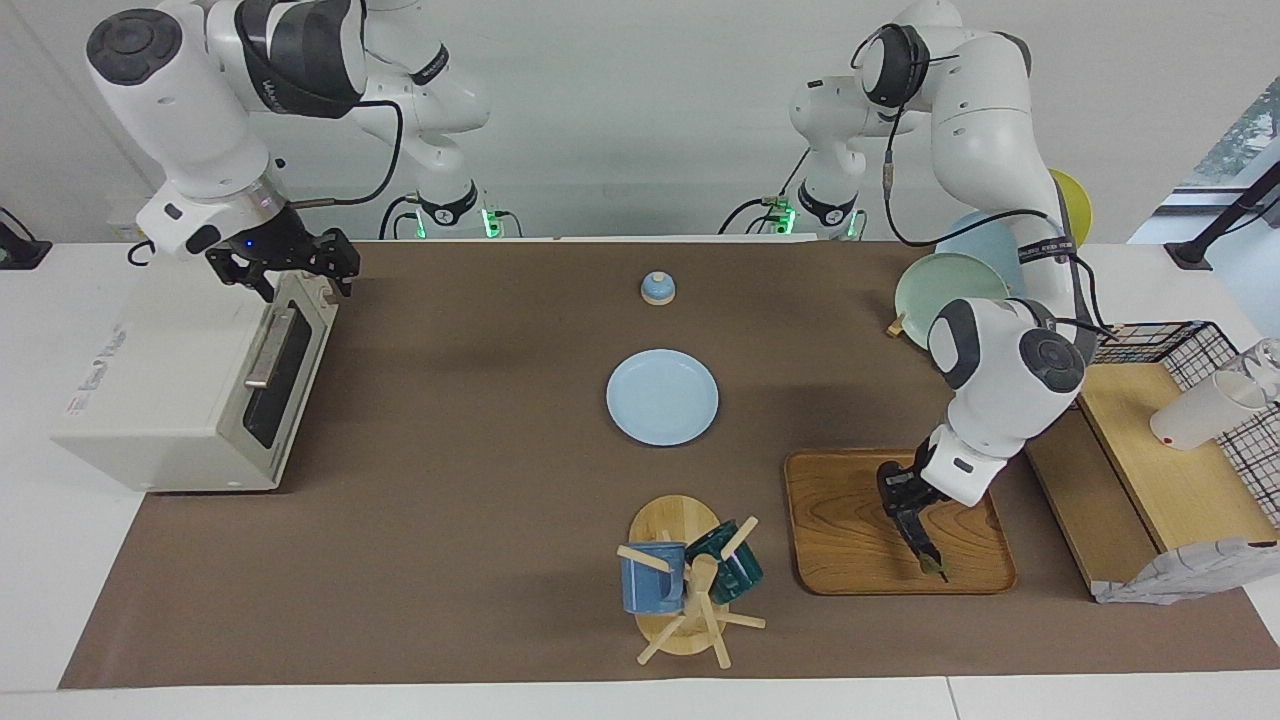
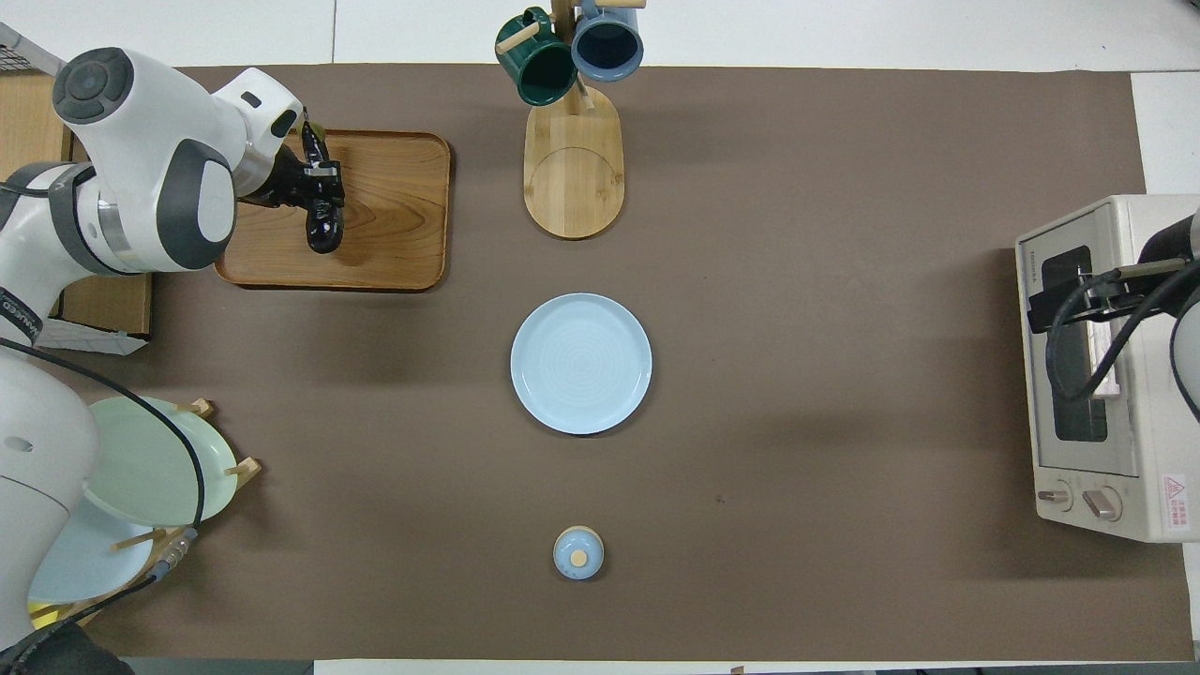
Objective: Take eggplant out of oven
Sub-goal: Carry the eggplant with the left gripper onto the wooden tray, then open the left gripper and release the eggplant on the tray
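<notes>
While my left hand (image 2: 322, 187) is closed around the eggplant (image 2: 323, 230) over the wooden tray (image 2: 394, 216), I judge it smooth, slippery; mid-body grip suits. Right hand (image 1: 290, 268) waits open above the oven (image 1: 180, 400).

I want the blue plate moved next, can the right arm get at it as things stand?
Probably yes: the right gripper hangs open over the oven, holding nothing, and bare mat lies between the oven and the blue plate.

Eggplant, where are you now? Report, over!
Left gripper shut on long dark purple eggplant, over wooden tray. Right gripper open, waiting over cream-white toaster oven. Oven door closed. Nothing blocking.
</notes>
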`<state>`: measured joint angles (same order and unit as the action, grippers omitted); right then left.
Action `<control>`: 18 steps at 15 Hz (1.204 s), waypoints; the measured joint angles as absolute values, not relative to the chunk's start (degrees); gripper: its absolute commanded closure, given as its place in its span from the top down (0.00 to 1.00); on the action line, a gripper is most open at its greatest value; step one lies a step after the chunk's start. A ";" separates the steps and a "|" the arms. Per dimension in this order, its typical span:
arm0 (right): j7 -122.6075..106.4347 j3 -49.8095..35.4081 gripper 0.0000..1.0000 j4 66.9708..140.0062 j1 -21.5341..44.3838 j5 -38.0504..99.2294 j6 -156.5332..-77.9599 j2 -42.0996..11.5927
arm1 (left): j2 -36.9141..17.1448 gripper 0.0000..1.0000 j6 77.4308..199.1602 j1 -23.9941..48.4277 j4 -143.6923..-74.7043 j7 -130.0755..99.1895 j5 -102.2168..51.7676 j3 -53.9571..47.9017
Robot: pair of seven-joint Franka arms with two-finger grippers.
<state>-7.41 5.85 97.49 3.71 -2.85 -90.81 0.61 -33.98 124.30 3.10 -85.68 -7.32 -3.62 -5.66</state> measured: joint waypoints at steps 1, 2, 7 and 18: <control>-7.41 5.85 1.00 97.48 3.71 -2.85 -90.81 0.61 | -33.99 1.00 124.31 3.10 -85.68 -7.07 -3.60 -5.66; -7.41 5.85 1.00 97.48 3.71 -2.85 -90.81 0.62 | -33.99 1.00 124.30 3.09 -85.67 -6.70 -3.59 -5.66; -7.41 5.85 1.00 97.47 3.75 -2.85 -90.81 0.69 | -33.38 1.00 119.82 2.96 -82.97 -6.28 -3.60 -5.65; -7.41 5.84 1.00 97.29 3.76 -0.32 -90.82 0.88 | -9.23 1.00 91.76 1.77 -82.74 -6.74 -3.59 -5.17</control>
